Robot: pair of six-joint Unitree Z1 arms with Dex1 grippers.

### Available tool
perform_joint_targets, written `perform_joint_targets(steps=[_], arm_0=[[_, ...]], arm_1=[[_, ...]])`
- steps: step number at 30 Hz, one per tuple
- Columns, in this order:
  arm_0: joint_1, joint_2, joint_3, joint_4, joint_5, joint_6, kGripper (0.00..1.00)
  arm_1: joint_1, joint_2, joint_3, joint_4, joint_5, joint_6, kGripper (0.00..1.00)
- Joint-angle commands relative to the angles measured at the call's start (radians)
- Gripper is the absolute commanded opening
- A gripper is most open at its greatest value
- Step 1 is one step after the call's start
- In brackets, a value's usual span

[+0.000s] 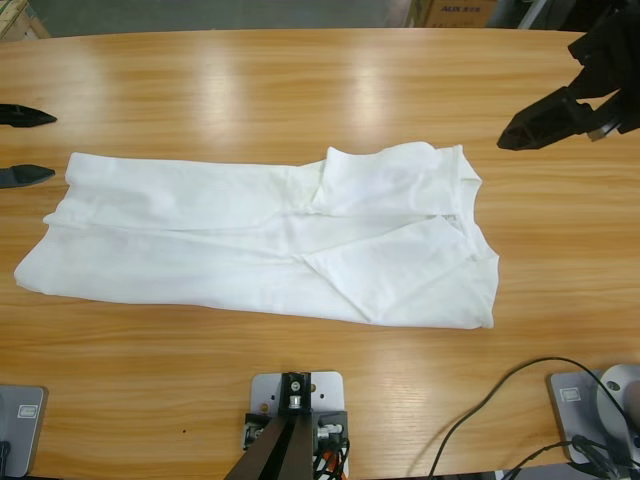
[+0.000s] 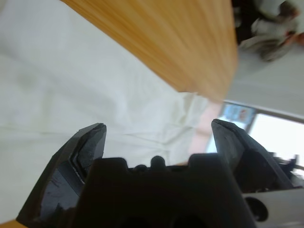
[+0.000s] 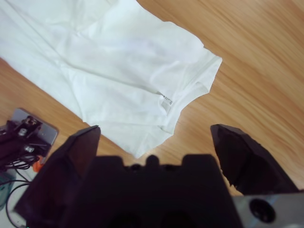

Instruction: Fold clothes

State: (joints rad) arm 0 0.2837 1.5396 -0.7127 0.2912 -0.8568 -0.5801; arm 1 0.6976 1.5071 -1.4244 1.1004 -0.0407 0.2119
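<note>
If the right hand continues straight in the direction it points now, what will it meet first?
Most likely the white T-shirt: the right hand, jaws open and empty, looks down on the shirt's collar end. Bare wooden table lies just beside it, so with the depth unclear it might meet the table at the shirt's edge instead.

T-shirt [image 1: 250, 235] on table [image 1: 320, 80] | tools at opposite ends

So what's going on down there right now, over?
Left tool open, empty, at shirt's edge. Right tool open, empty, above collar end. White thin-fabric T-shirt lies part-folded on wooden table. Nothing in the way.
</note>
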Motion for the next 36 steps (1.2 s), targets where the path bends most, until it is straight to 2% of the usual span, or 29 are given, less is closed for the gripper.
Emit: perform_joint_targets(steps=[1,3,6,8,12,15,17,21,22,29,36], arm_0=[[0.063,0.214,-0.036,0.106,-0.207,0.0,0.85],[0.029,0.222,-0.048,0.129,-0.207,0.075,0.826],[-0.12,0.173,-0.049,0.131,-0.15,0.155,0.828],[-0.183,0.136,-0.067,0.138,-0.094,0.209,0.832],[-0.197,0.149,-0.204,0.319,-0.013,0.379,0.838],[-0.241,0.187,-0.254,0.394,0.1,0.41,0.839],[-0.194,0.189,-0.263,0.407,0.157,0.41,0.839],[-0.001,0.248,-0.318,0.482,0.196,0.41,0.836],[0.014,0.278,-0.34,0.513,0.202,0.41,0.835],[0.043,0.459,-0.476,0.694,0.28,0.444,0.83],[0.051,0.574,-0.523,0.739,0.295,0.46,0.83]], arm_1=[[-0.025,-0.047,0.059,0.006,0.013,0.005,0.936],[-0.033,-0.049,0.059,0.005,0.013,0.004,0.936],[-0.036,-0.052,0.066,0.0,0.015,0.004,0.936],[-0.036,-0.053,0.068,-0.001,0.016,0.004,0.936],[-0.036,-0.053,0.07,-0.001,0.018,0.004,0.936],[-0.036,-0.053,0.066,-0.002,0.022,0.005,0.936],[-0.036,-0.056,0.065,-0.001,0.021,0.005,0.936],[-0.038,-0.059,0.07,0.001,0.018,0.004,0.936],[-0.039,-0.059,0.072,0.001,0.018,0.004,0.936],[-0.066,-0.081,0.074,0.005,0.019,-0.005,0.936],[-0.086,-0.106,0.079,0.009,0.021,-0.014,0.936]])
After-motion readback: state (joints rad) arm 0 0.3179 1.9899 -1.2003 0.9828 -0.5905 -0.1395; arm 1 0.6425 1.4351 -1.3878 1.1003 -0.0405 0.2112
